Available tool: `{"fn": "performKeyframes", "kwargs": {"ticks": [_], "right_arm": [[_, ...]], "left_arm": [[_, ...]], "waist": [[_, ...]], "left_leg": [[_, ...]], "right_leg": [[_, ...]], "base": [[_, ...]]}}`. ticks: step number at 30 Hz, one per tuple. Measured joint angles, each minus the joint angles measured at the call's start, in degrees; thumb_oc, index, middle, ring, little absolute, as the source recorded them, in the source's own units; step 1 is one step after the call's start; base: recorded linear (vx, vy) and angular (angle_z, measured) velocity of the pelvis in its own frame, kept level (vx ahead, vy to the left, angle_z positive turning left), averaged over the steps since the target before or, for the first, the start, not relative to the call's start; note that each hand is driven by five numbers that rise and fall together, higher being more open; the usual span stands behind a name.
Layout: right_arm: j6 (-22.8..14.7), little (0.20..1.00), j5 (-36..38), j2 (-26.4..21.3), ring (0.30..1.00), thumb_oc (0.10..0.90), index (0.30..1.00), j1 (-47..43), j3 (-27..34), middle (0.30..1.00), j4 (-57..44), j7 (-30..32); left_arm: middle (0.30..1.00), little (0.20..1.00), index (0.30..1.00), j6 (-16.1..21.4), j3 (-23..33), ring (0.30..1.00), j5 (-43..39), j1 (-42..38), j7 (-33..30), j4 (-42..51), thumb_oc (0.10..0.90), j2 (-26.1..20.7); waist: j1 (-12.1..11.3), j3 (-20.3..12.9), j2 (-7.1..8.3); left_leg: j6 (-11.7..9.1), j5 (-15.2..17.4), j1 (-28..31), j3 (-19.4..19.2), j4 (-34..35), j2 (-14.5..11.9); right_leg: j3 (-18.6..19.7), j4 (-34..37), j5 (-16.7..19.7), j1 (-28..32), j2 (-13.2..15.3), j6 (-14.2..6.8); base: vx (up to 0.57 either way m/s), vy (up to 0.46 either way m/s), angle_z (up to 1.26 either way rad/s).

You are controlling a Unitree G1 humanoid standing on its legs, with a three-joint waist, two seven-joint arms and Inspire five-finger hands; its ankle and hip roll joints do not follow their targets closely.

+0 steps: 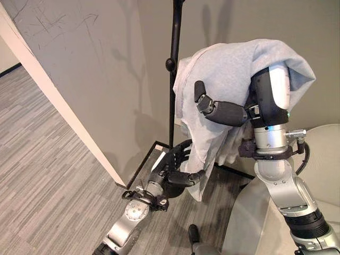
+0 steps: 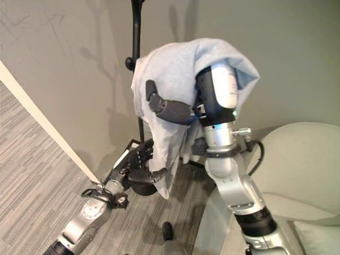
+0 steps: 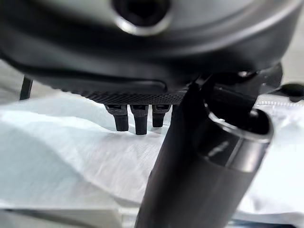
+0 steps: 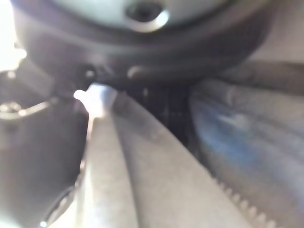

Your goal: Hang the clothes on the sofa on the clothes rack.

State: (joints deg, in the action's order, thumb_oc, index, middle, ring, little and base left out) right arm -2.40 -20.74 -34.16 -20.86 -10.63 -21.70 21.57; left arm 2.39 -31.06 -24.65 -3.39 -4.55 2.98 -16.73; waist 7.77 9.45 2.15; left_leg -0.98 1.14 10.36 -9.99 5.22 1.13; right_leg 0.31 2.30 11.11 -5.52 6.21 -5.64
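grey cloth [image 1: 228, 69] draped over right hand [image 1: 223, 111], by rack [image 1: 174, 64].

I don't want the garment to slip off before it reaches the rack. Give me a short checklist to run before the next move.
1. Grey garment lifted off the sofa: ok, it is draped over the raised right hand.
2. Right hand's hold: cannot tell, its fingers are under the cloth.
3. Left hand on the hanging lower edge: not ok, fingers still open at the cloth.
4. Garment on the clothes rack: not ok, it hangs beside the pole, not hooked.
5. Rack hook free: cannot tell.
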Motion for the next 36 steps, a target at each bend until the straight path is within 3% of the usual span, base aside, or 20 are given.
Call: {"fn": "performKeyframes", "kwargs": {"ticks": [6,7,8,15,18,19,21,22,25,27,36], "right_arm": [[-0.01,0.300,2.58,2.14,0.300,0.400,0.300,-0.06,-2.09,0.300,-0.07,-0.01],[0.07,0.300,4.07,3.67,0.300,0.400,0.300,-0.06,-4.30,0.300,-0.08,0.03],[0.06,0.300,4.14,3.66,0.300,0.400,0.300,-0.06,-5.61,0.300,-0.21,-0.15],[0.14,0.300,6.41,2.58,0.300,0.400,0.300,2.05,-5.39,0.300,-1.14,1.45],[0.14,0.300,7.64,0.69,0.300,0.400,0.300,3.87,-2.51,0.300,-1.14,2.39],[0.15,0.300,7.67,0.65,0.300,0.400,0.300,3.87,0.35,0.300,-1.15,3.66],[0.10,0.300,7.70,-0.48,0.300,0.400,0.300,3.78,0.39,0.300,-1.12,3.61],[-0.05,0.300,7.99,-1.40,0.300,0.400,0.300,2.54,0.70,0.300,-1.14,2.21],[-1.60,0.300,7.92,-1.58,0.300,0.400,0.300,2.08,2.25,0.300,-1.32,1.76],[-2.34,0.300,7.77,-1.57,0.300,0.400,0.300,1.51,2.23,0.300,-1.36,1.28],[-3.72,0.300,4.28,-2.44,0.300,0.400,0.300,-8.75,-0.13,0.300,-1.24,-0.25]], "left_arm": [[0.900,0.900,0.900,0.10,-5.45,0.900,3.88,-3.76,-0.37,-4.80,0.800,1.11],[0.714,0.714,0.714,0.37,-7.15,0.714,7.09,-7.32,-2.20,-10.42,0.676,3.29],[0.300,0.300,0.300,0.12,-7.66,0.300,8.46,-8.96,-2.73,-13.27,0.400,4.48],[0.300,0.300,0.300,0.10,-5.95,0.300,11.84,-8.86,-9.22,-14.42,0.400,6.08],[0.300,0.300,0.300,0.09,-0.12,0.300,16.14,-8.71,-13.13,-12.39,0.400,3.98],[0.300,0.300,0.300,0.48,5.22,0.300,18.06,-8.72,-16.50,-7.99,0.400,2.63],[0.300,0.300,0.300,0.32,6.51,0.300,20.80,-8.82,-17.27,-5.92,0.400,0.89],[0.300,0.300,0.300,-0.36,10.55,0.300,27.50,-8.79,-17.66,-1.71,0.400,-1.15],[0.300,0.300,0.300,1.66,19.51,0.300,35.34,-12.13,-24.69,2.78,0.400,-1.73],[0.300,0.300,0.300,2.32,22.59,0.300,37.77,-16.63,-27.27,3.83,0.400,-2.22],[0.300,0.300,0.300,3.46,23.71,0.300,49.40,-33.04,-34.83,1.09,0.400,-5.60]], "waist": [[1.18,0.02,0.26],[1.63,-0.11,0.67],[1.96,-0.19,0.89],[2.37,-0.26,1.38],[2.49,-0.28,1.43],[2.31,-0.30,1.44],[2.07,-0.34,1.42],[2.49,-0.30,1.52],[1.98,-0.37,1.39],[1.09,-0.38,1.37],[0.87,-0.94,1.04]], "left_leg": [[0.59,0.39,1.40,-0.49,0.01,0.21],[0.60,0.39,1.54,-0.58,0.01,0.30],[0.61,0.39,1.60,-0.65,0.02,0.32],[0.60,0.44,2.15,-1.11,0.01,0.14],[0.79,0.58,2.69,-1.05,0.09,0.22],[0.80,0.57,2.66,-0.93,0.02,0.23],[0.80,0.57,2.67,-0.62,0.00,0.24],[0.80,0.58,2.24,-0.60,0.03,0.24],[0.80,0.58,2.52,-0.31,0.02,0.07],[0.80,0.57,2.43,-0.16,0.00,0.08],[0.81,0.57,2.54,0.99,-0.02,0.19]], "right_leg": [[0.39,-0.19,-0.12,0.94,-0.04,-0.17],[0.57,-0.40,-0.12,0.95,0.02,-0.18],[0.84,-0.44,-0.12,0.95,0.03,-0.18],[1.25,-0.35,-0.19,1.39,-0.04,-0.26],[1.28,-0.32,-0.25,1.96,0.03,-0.34],[1.22,-0.36,-0.25,2.02,0.03,-0.34],[0.99,-0.33,-0.26,2.23,0.20,-0.36],[0.98,-0.35,-0.26,1.93,0.15,-0.36],[0.68,-0.37,-0.30,2.14,0.07,-0.39],[0.49,-0.47,-0.30,2.14,0.11,-0.39],[0.16,-2.10,-0.98,2.04,0.29,-0.80]], "base": [[0.00,-0.008,-0.03],[0.00,-0.026,-0.10],[0.00,-0.023,-0.07],[0.01,-0.014,-0.03],[0.00,0.000,0.00],[0.02,0.012,0.06],[0.03,0.017,0.05],[0.02,0.012,0.04],[0.01,0.009,0.05],[0.02,0.011,0.05],[0.03,0.013,0.07]]}}
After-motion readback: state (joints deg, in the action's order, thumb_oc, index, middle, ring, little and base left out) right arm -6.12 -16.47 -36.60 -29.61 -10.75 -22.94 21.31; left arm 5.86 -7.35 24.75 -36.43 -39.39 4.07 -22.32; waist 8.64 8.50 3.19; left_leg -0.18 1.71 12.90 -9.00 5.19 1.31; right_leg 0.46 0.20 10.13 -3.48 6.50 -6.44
